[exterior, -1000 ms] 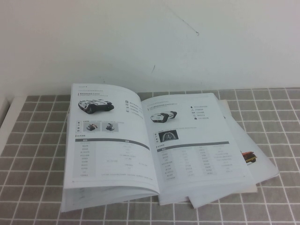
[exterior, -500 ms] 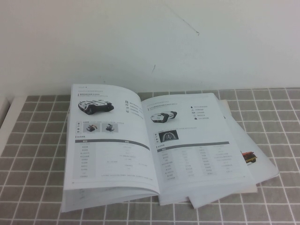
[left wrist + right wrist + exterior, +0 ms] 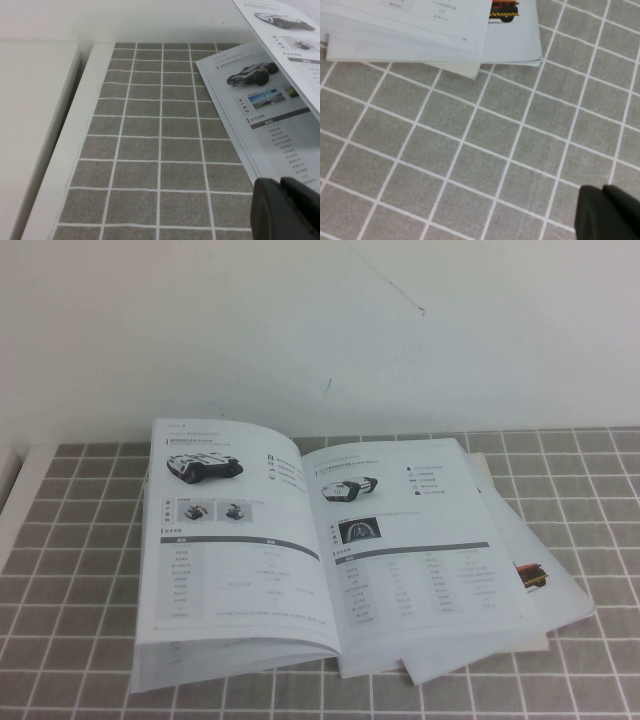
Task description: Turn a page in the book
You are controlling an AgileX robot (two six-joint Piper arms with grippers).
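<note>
both claws sit out of your high view; you only catch them in their own wrist cameras. your right gripper [image 3: 609, 214] shows as a dark tip over the grey tiled mat [image 3: 445, 150], its fingers pressed together with nothing between them, on bare tiles near the book's stack but clear of the paper. your left gripper [image 3: 285, 209] is also a dark tip over the mat, just beside the near left edge of the pages; a thin seam runs between its two fingers, and you cannot tell from that whether it is closed or slightly parted. it holds nothing.

the book [image 3: 300, 550] lies open in the middle of the mat, spine running near to far, its far edge close to the white wall [image 3: 300, 330]. the page [image 3: 235, 540] forms the left side of the spread, showing a black tracked vehicle near its top with a table below. you can see in the left wrist view that this leaf is lifted off the ones beneath, with a lower leaf [image 3: 260, 115] printed with a big-wheeled buggy lying flat under it. the right-hand leaf [image 3: 420, 550] carries another small vehicle photo and a table.

loose white sheets [image 3: 550, 580] with a red-black picture stick out from under the book on the right. a white ledge [image 3: 35, 125] borders the mat on the left.
</note>
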